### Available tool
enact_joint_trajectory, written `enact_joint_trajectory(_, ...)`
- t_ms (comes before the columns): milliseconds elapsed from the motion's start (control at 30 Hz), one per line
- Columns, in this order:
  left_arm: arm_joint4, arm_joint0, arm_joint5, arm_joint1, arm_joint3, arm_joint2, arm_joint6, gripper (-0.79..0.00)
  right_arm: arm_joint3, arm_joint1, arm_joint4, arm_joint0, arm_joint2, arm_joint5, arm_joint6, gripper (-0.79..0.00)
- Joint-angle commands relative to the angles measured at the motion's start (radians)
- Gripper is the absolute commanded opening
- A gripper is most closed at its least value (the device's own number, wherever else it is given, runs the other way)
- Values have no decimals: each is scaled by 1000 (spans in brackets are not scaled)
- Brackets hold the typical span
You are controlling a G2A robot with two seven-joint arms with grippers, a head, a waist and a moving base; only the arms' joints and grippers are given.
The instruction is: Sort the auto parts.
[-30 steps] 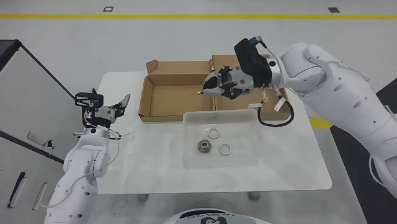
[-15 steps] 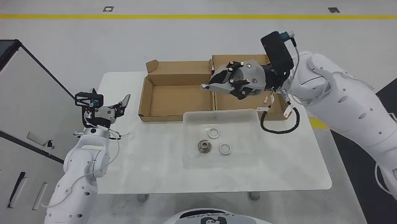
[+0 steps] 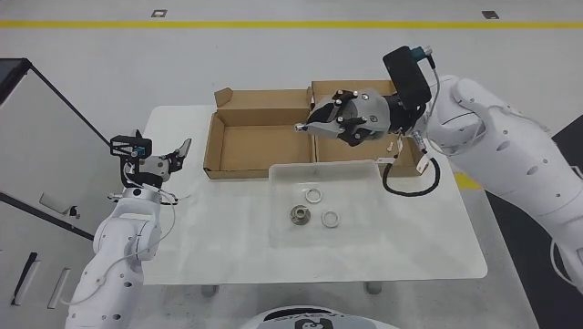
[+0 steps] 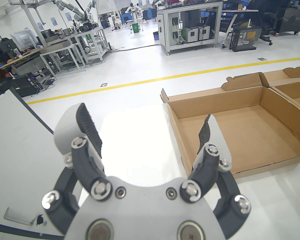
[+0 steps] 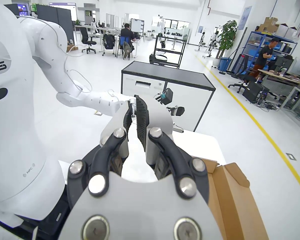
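The right arm's wrist had swung out toward three o'clock, its hand [image 3: 301, 129] pinching a small metal stud [image 5: 132, 107] over the cardboard boxes [image 3: 255, 147] at the desk's [image 3: 228, 229] twelve o'clock, seemingly to drop it there, while the left hand [image 4: 145, 112] waited wide open at nine.

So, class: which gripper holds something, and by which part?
The right gripper pinches a small silver ribbed metal cylinder across its side; the left gripper is open and empty.
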State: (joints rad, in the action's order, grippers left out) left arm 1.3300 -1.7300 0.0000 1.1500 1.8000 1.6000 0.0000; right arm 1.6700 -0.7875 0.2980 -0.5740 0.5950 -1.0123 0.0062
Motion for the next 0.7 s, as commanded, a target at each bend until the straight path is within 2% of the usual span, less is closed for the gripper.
enact_joint_trajectory(0,0,0,0,0,0,0,0,0,3,-1,2,0,2,3,16,-785)
enact_joint_trajectory(67,0,0,0,0,0,0,0,0,25,2,54,4,17,17,73,-785)
enact_joint_trajectory(200,0,0,0,0,0,0,0,0,49,9,39,-52,68,2,15,-785)
enact_joint_trajectory(467,0,0,0,0,0,0,0,0,135,14,38,-188,180,0,-194,-785)
enact_joint_trajectory(667,0,0,0,0,0,0,0,0,202,4,101,-266,243,0,-360,-785)
